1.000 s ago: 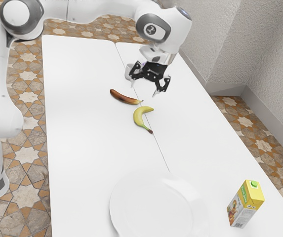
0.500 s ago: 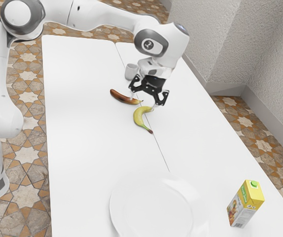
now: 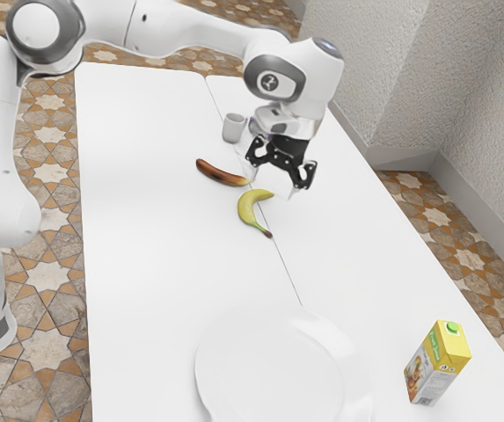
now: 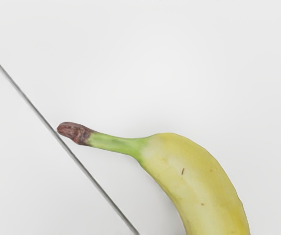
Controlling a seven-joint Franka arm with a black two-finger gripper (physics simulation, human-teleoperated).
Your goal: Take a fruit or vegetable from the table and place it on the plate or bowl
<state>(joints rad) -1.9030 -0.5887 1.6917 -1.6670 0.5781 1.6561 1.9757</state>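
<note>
At the far end of the white desk point(image 3: 146, 264), in the exterior view, the claw point(image 3: 275, 180) hangs just above and beside the stem end of the yellow banana point(image 3: 253, 207), its two black fingers spread with nothing between them. A brown, overripe banana point(image 3: 222, 172) lies close by toward the exterior view's left, and a small grey cup point(image 3: 232, 128) stands behind it. The white plate point(image 3: 269, 369) waits well apart at the near end, with a juice carton point(image 3: 436, 360) off to its side. The step in hand looks like the approach for the pick (no grasp has been made), so the next move probably calls for shifting over the fruit's thicker middle, lining the fingers across it, descending and closing. In the wrist view, the yellow banana point(image 4: 194, 186) lies directly under the hand, its brown-tipped stem point(image 4: 74, 132) reaching almost to the dark seam point(image 4: 57, 137) that runs across the desk point(image 4: 179, 58). The fruit's far end is cut off there, the plate's near rim is cut off in the exterior view, and how high the fingertips sit above the desk is hard to judge.
</note>
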